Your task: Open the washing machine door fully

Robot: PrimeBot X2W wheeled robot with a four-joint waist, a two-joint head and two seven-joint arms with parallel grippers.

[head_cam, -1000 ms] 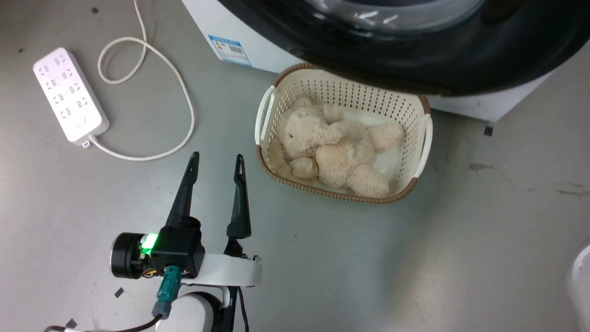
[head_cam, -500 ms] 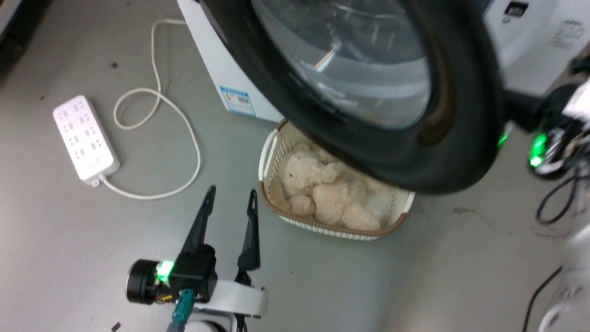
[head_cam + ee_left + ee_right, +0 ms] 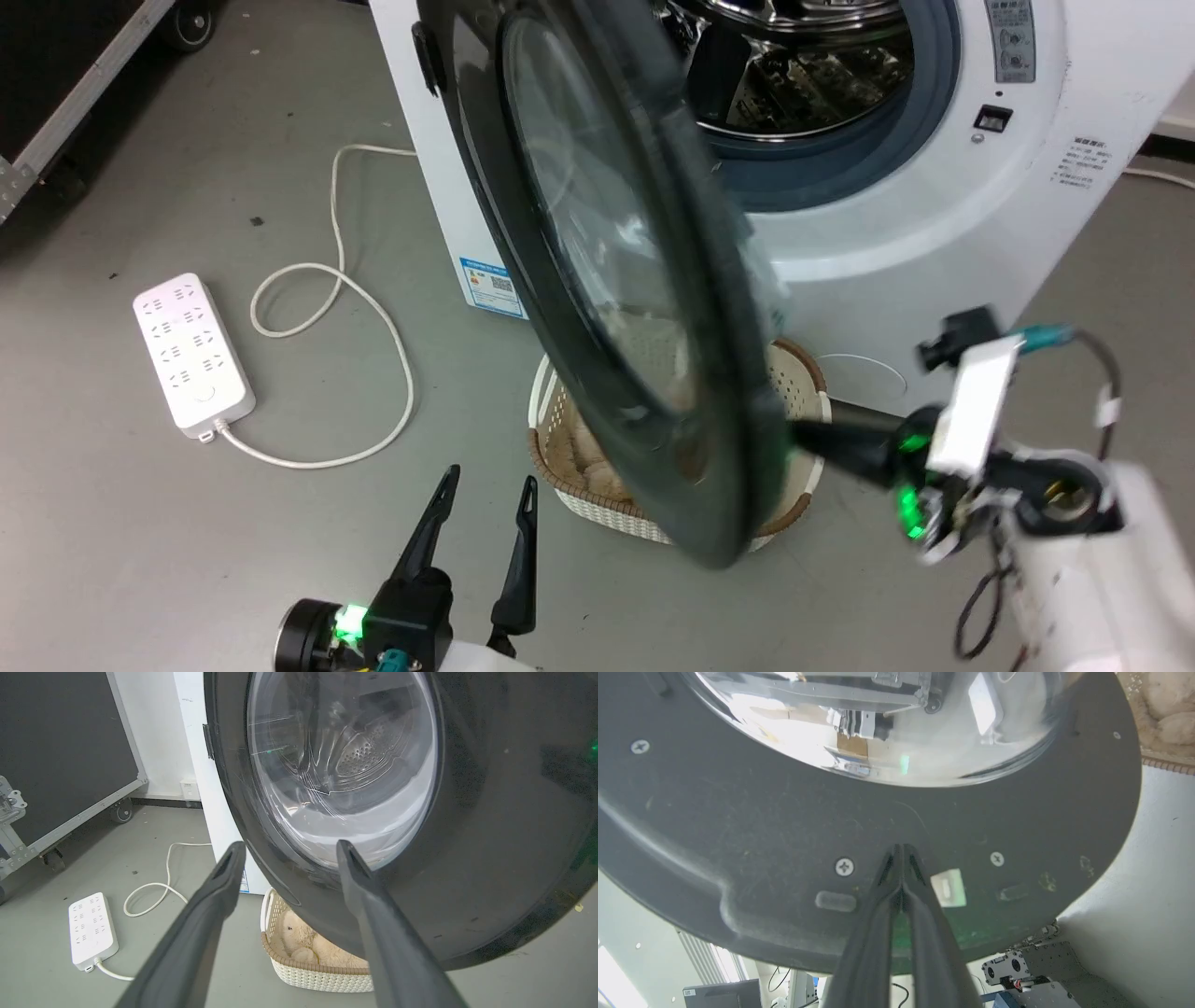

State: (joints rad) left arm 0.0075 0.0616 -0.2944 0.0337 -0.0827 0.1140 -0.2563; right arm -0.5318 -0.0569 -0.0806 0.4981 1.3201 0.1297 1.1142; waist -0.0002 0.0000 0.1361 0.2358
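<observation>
Washing machine door stands partly open, swung out over a basket. Right pincer, clenched empty, touches its inner rim; left pincer hangs released at near left.

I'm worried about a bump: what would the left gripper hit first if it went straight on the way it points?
Likely the washing machine door, its black rim just below the glass; the left gripper is open and aimed there. Depth is unclear.
</observation>
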